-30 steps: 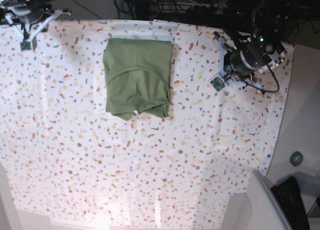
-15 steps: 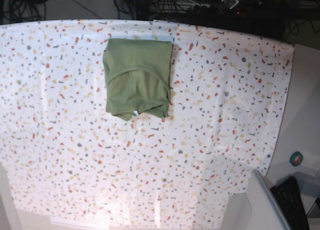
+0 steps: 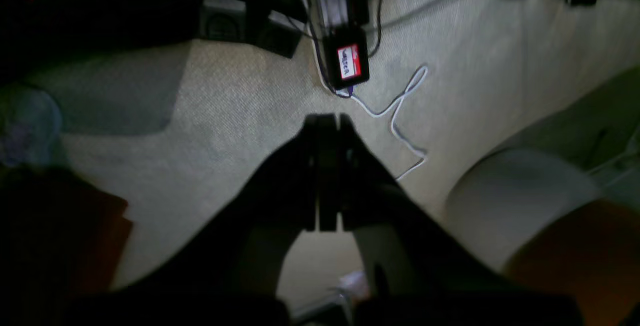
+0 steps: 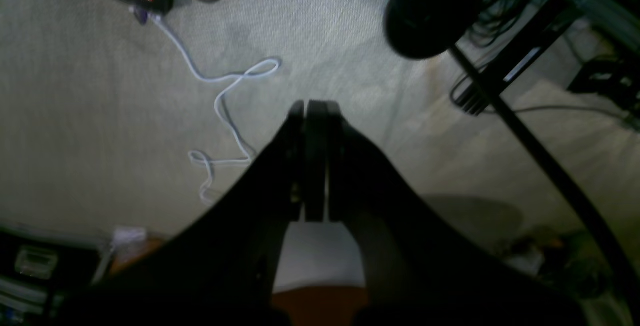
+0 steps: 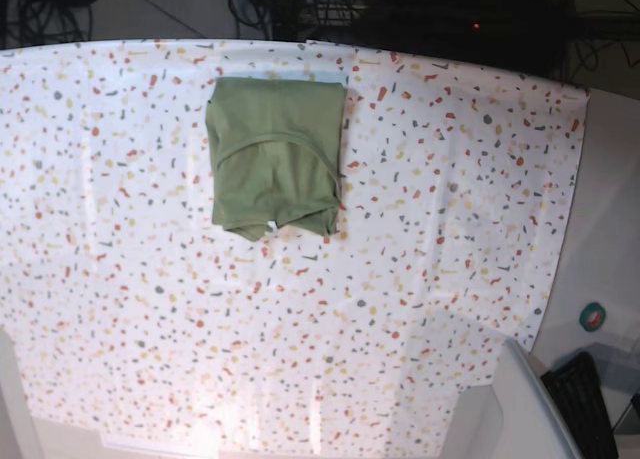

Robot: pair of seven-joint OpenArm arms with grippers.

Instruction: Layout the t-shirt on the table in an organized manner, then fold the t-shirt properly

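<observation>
Showing blurred red-white label (image 3: pixel 349 62), unreadable.

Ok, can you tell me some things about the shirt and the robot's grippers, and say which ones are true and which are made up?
1. The t-shirt lies folded on the table. True.
2. The left gripper is wide open. False: it is shut.
3. The right gripper holds the t-shirt. False: it is shut on nothing, over the floor.
4. No arm shows in the base view. True.
5. The t-shirt is red. False: it is olive green.
</observation>
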